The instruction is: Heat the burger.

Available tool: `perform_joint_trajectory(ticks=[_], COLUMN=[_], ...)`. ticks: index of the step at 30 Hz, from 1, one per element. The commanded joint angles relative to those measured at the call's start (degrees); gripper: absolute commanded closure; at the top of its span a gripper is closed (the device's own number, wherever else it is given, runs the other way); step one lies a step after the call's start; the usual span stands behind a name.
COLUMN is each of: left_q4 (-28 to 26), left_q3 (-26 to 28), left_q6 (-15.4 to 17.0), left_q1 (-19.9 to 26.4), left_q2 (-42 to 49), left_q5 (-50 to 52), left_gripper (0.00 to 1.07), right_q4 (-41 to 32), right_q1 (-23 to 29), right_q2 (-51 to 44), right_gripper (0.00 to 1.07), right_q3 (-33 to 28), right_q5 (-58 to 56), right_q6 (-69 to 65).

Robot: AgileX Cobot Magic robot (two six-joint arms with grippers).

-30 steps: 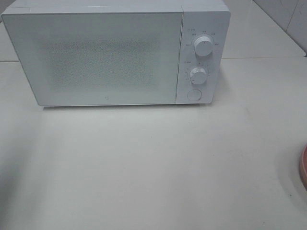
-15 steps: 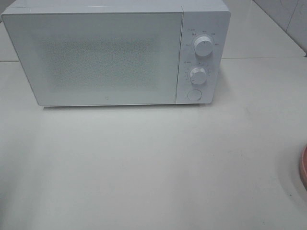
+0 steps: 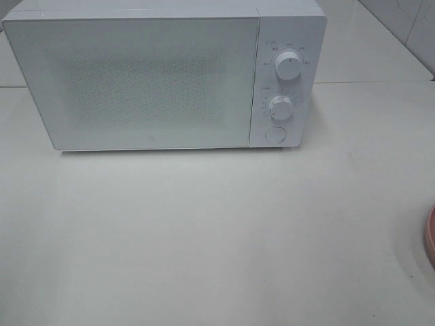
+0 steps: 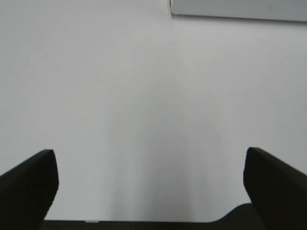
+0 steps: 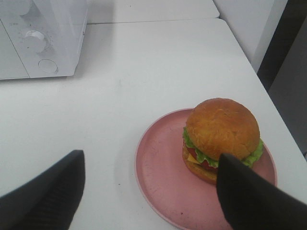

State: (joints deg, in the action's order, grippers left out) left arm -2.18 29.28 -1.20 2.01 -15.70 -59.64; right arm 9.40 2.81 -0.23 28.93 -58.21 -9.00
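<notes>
The burger (image 5: pixel 222 136), with a golden-brown bun, green lettuce and a red filling, sits on a pink round dish (image 5: pixel 158 167) in the right wrist view. My right gripper (image 5: pixel 148 199) is open just short of the dish, and one dark finger (image 5: pixel 254 199) overlaps the burger's near side in the picture. In the exterior high view only a sliver of the pink dish (image 3: pixel 430 238) shows at the right edge, and the burger and both grippers are out of frame. My left gripper (image 4: pixel 151 191) is open over bare table, with nothing between its fingers.
A white microwave (image 3: pixel 163 75) stands at the back of the table with its door shut; two knobs and a round button (image 3: pixel 274 134) are on its right panel. Its panel (image 5: pixel 38 43) and a base corner (image 4: pixel 240 9) show in the wrist views. The table edge (image 5: pixel 268 91) runs beside the dish.
</notes>
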Motion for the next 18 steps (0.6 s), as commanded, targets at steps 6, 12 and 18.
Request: perform_joint_trajectory(ticks=[6,12,18], left_q4=[-0.11,0.29,0.29], left_q3=[-0.29,-0.29,-0.34], left_q6=[0.11,0.06,0.06], left_q1=[0.06,0.06,0.06], left_q2=[11.86,17.70,17.53], left_q5=[0.17,0.29,0.23], left_gripper=[0.09,0.09,0.09], right_q4=[0.06,0.06,0.06], right_q1=[-0.23,-0.23,-0.23], right_q2=[-1.49,-1.49,-1.49], right_gripper=[0.34,0.34,0.34], right_q3=[-0.11,-0.11,-0.11], right_q5=[0.57,0.57,0.57], right_q6=[0.63,0.63,0.63])
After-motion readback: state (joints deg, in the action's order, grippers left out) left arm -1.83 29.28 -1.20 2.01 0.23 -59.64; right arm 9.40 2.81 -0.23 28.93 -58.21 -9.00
